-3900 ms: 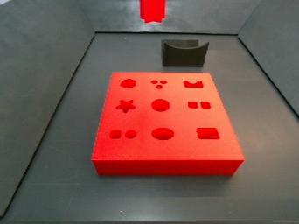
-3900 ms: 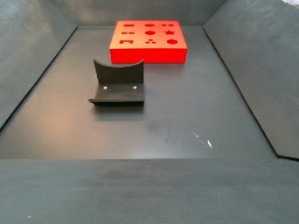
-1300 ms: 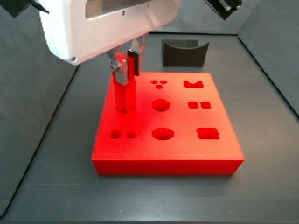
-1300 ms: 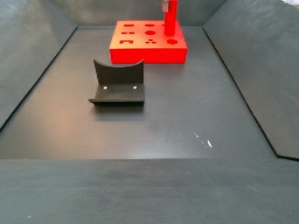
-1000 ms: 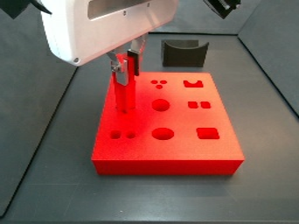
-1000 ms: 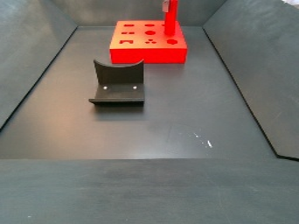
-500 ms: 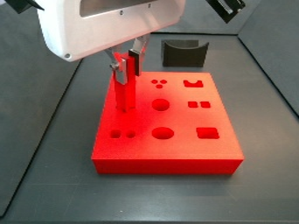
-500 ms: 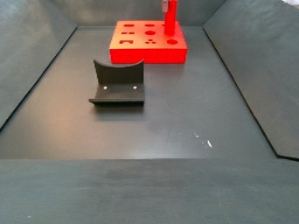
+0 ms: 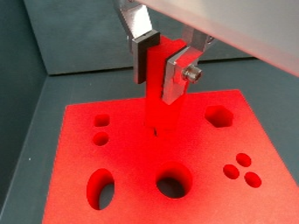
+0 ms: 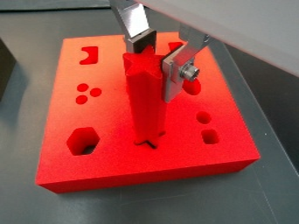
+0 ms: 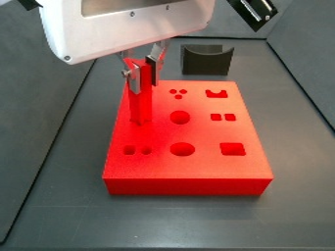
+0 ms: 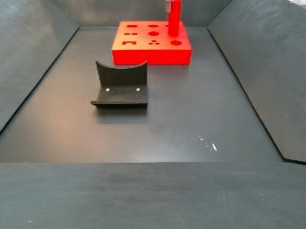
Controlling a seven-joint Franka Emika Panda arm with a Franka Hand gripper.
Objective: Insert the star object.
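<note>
The star object (image 10: 143, 101) is a slim bright red peg with a star-shaped top. It stands upright with its lower end in the star hole of the red board (image 10: 111, 166). It also shows in a wrist view (image 9: 156, 96) and in both side views (image 11: 136, 103) (image 12: 174, 18). My gripper (image 10: 158, 59) is directly above the board with its silver fingers (image 10: 181, 74) closed on the peg's upper end. It also shows in a wrist view (image 9: 162, 57) and a side view (image 11: 141, 76). In a side view only the peg and a silver fingertip show; the rest of the gripper is cut off by the frame edge.
The red board (image 11: 190, 162) has several other shaped holes round the peg, among them round, square and hexagonal ones. A dark grey curved holder (image 11: 206, 59) (image 12: 120, 85) stands on the dark floor apart from the board. Dark walls enclose the floor.
Since 3.9 s ago the gripper has come down with the peg onto the board's star hole. Over the last second the gripper body has stayed at about the same height; the peg stays upright in the board.
</note>
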